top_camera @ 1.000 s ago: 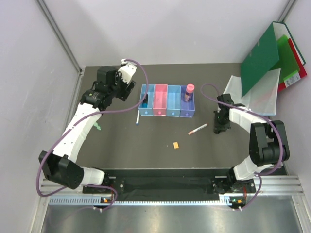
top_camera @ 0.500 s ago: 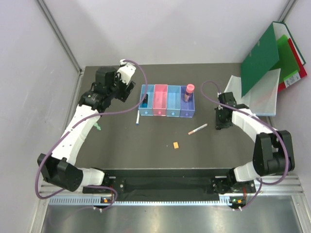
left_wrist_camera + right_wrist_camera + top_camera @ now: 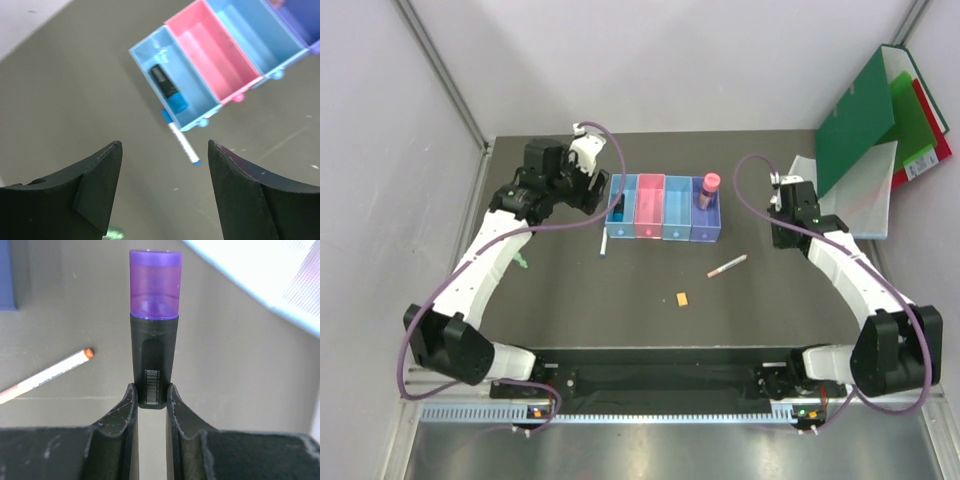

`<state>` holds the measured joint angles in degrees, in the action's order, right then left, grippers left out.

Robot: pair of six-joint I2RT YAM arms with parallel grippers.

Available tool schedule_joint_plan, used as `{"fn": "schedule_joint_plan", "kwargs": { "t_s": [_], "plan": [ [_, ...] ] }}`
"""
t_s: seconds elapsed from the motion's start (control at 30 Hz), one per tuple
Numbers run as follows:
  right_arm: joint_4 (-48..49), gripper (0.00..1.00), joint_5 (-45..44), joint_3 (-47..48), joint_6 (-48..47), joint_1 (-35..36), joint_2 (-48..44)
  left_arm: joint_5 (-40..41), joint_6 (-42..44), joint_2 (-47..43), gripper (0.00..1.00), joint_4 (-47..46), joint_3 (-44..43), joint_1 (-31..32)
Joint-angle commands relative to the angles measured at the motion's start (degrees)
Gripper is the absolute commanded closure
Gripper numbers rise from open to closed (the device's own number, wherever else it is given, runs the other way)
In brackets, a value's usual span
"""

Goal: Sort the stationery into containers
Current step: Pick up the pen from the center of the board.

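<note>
The right jaws pinch the purple marker [image 3: 153, 330] by its tail, cap pointing straight ahead, held right of the row of bins [image 3: 677, 222]. The left jaws gape empty beside its left end.

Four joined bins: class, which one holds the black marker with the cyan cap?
The light blue end bin, leftmost in the top view; the marker lies inside it, and the pink bin beside it looks bare.

A: What's in the 4 bins [image 3: 663, 208]?
B: Black marker [image 3: 619, 209] in the leftmost, pink-capped tube [image 3: 709, 188] in the rightmost.
A: And loose on the table [image 3: 570, 300]?
B: White-blue pen [image 3: 604, 243] just beside the leftmost bin; pinkish pen [image 3: 726, 266] and tiny orange block [image 3: 682, 298] near each other, mid-table.
</note>
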<state>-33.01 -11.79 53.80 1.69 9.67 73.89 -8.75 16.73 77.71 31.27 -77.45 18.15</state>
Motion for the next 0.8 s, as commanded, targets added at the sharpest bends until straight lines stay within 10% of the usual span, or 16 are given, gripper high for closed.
{"fn": "schedule_joint_plan", "kwargs": {
  "t_s": [0.0, 0.43, 0.77],
  "plan": [
    [6.03, 1.0, -2.18, 1.92, -6.6, 3.42, -5.68, -10.82, -5.3, 3.05, 0.26, -3.22, -2.0, 0.04],
    [6.47, 1.0, -5.17, 10.44, -9.6, 13.18, -6.83, -27.01, -22.87, 13.6, 0.22, -15.87, -7.45, 0.13],
    [8.49, 1.0, -5.08, 19.76, -10.83, 17.13, -2.7, -31.24, -42.82, 14.04, 0.19, -46.28, 4.67, 1.88]
  ]
}}
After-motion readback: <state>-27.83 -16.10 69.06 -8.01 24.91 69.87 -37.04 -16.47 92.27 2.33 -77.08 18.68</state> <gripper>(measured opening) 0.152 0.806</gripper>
